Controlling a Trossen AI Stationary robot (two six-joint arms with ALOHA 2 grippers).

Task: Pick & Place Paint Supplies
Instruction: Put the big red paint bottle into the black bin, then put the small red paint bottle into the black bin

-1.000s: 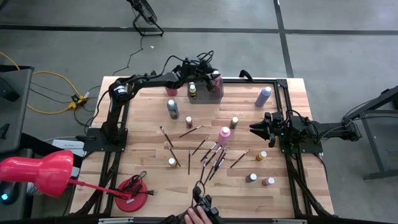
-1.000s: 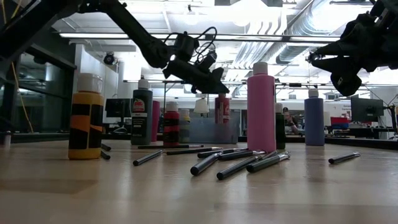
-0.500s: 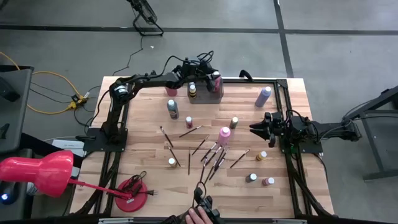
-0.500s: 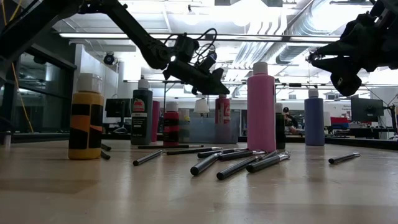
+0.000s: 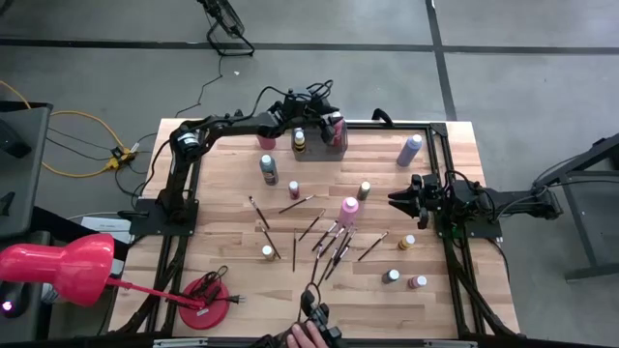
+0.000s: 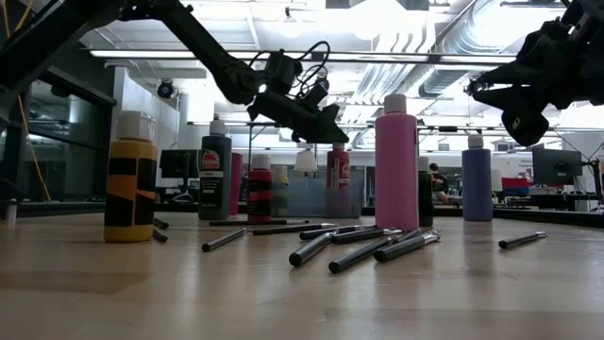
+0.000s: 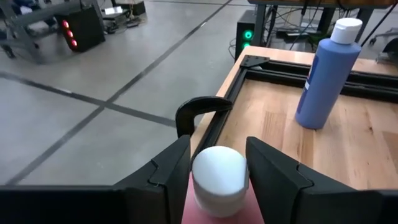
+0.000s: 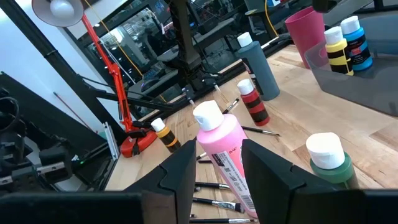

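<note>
Two arms: left gripper (image 5: pixel 331 118) is straddling white-capped bottle (image 7: pixel 217 174) over tray (image 5: pixel 319 155) at table (image 5: pixel 222 290) far edge, likely drop-off; grip can't tell. Right gripper (image 5: pixel 395 200) is waiting by right edge, spread, empty.

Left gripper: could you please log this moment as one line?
left gripper: over tray, at bottle | right gripper: open, idle at right

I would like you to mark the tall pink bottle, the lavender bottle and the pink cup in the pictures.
tall pink bottle (image 6: pixel 396 170): low view, middle of its body.
lavender bottle (image 5: pixel 410 150): high view, its side.
pink cup (image 8: pixel 306 28): right wrist view, its outer wall.
</note>
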